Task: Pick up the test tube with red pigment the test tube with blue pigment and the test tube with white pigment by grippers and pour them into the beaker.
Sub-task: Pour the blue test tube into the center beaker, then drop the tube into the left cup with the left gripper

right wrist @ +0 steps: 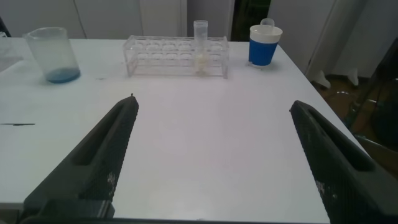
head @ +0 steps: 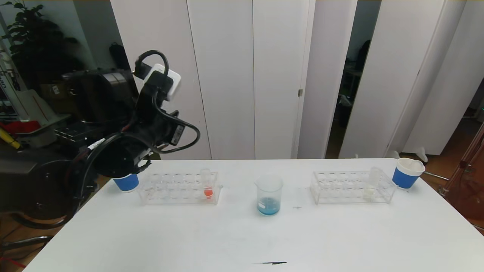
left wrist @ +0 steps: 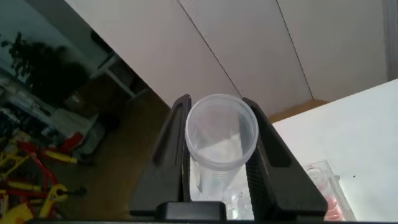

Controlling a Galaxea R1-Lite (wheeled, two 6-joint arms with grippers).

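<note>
Blue liquid sits in the beaker [head: 269,195] at table centre; left gripper [left wrist: 221,165] clamps an emptied clear test tube [left wrist: 221,134] above the blue cup [head: 126,182]; right gripper [right wrist: 217,158] gapes wide, white-pigment tube [right wrist: 200,46] racked.

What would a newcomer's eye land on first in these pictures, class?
Probably the left gripper, raised over the table's left end and shut on an empty clear test tube. Next comes the beaker at table centre with blue liquid in its bottom, flanked by two clear racks.
</note>
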